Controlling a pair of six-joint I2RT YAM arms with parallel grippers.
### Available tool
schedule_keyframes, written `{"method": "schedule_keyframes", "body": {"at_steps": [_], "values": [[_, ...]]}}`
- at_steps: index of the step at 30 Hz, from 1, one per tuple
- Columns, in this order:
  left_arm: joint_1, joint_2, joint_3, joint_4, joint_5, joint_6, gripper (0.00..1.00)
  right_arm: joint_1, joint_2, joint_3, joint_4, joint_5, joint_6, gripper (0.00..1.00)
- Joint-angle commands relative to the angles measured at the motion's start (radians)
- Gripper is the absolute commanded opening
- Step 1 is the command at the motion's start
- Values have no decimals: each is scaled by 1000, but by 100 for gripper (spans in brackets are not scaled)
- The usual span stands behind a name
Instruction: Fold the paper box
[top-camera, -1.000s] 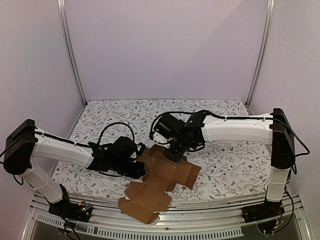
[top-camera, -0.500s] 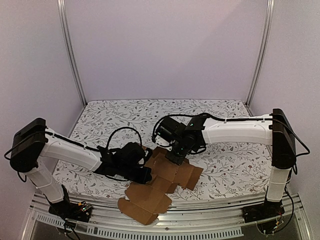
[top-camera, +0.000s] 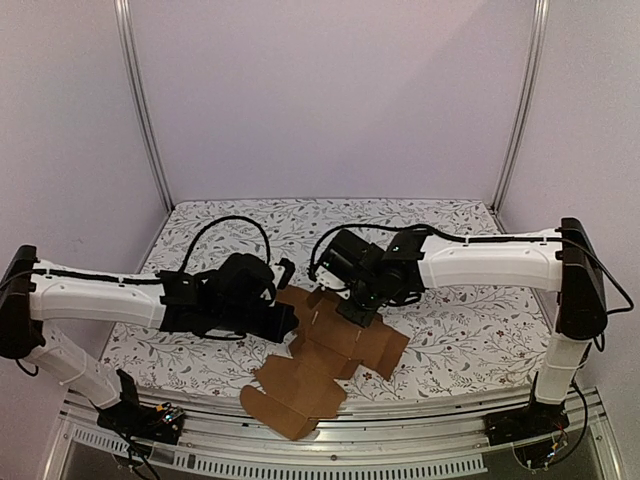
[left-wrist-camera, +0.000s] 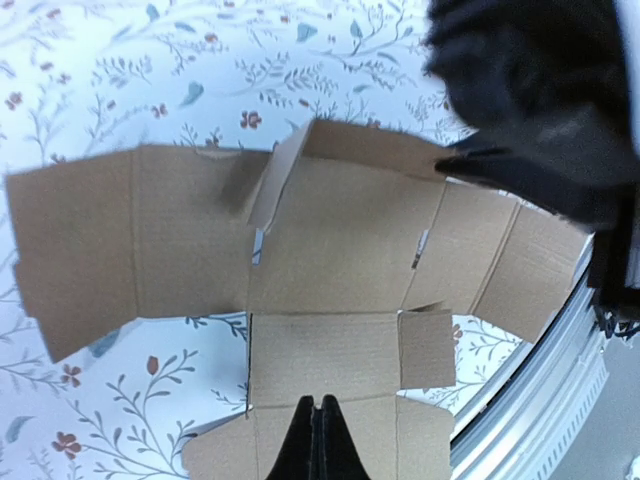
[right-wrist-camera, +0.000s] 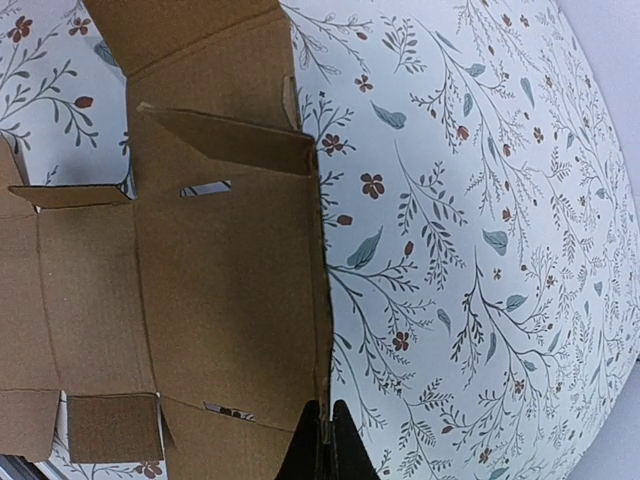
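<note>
Top external view: the paper box (top-camera: 325, 360) is still an almost flat sheet at the middle of the table's (top-camera: 450, 330) near edge, one end overhanging it. It has barely shifted while the left arm raised its gripper, so folding has hardly begun. The left gripper (top-camera: 287, 320), pinched together and empty, hangs low over the sheet. The right gripper (top-camera: 357, 312), also closed, grips its far edge.

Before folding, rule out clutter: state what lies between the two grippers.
Only the paper box, one flap raised, spans from left gripper to right gripper; the top view shows it.
</note>
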Motion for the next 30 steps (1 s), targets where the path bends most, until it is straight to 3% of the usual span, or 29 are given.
{"method": "schedule_keyframes", "body": {"at_steps": [1, 8, 13, 20, 26, 30], "values": [[-7, -83, 40, -144, -129, 76, 0, 23, -57, -39, 62, 57, -88, 0], [32, -236, -2, -197, -229, 97, 0, 47, -90, -74, 130, 110, -205, 0], [94, -390, -111, -168, -249, 66, 0, 98, -110, -118, 210, 197, -302, 0], [196, -500, -265, -57, -148, 39, 1, 154, -123, -215, 370, 334, -431, 0], [288, -466, -359, 79, -6, 25, 0, 191, -116, -285, 494, 426, -558, 0], [333, -417, -383, 174, 65, 27, 0, 221, -123, -374, 679, 467, -667, 0]]}}
